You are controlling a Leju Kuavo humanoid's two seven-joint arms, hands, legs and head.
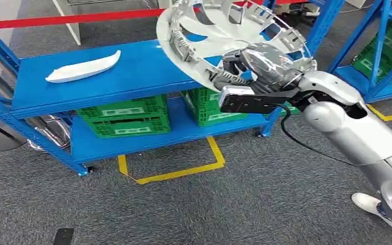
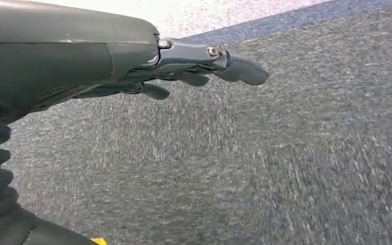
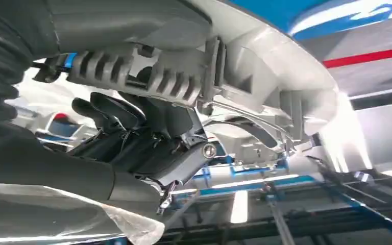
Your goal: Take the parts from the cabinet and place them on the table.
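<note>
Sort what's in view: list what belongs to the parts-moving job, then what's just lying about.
Job:
- wheel cover, held by the right robot hand
- white trim piece
- blue rack

Lying about:
- green crates
- yellow floor tape
- red barrier strip

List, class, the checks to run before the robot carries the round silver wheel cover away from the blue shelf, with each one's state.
1. Right hand grips the round silver wheel cover: ok.
2. Cover lifted clear of the blue metal shelf: cannot tell.
3. Left hand free, holding nothing: ok.
4. White curved plastic trim piece lies apart from the cover: ok.
5. Cover level: not ok, tilted.
6. Destination table in sight: cannot tell.
</note>
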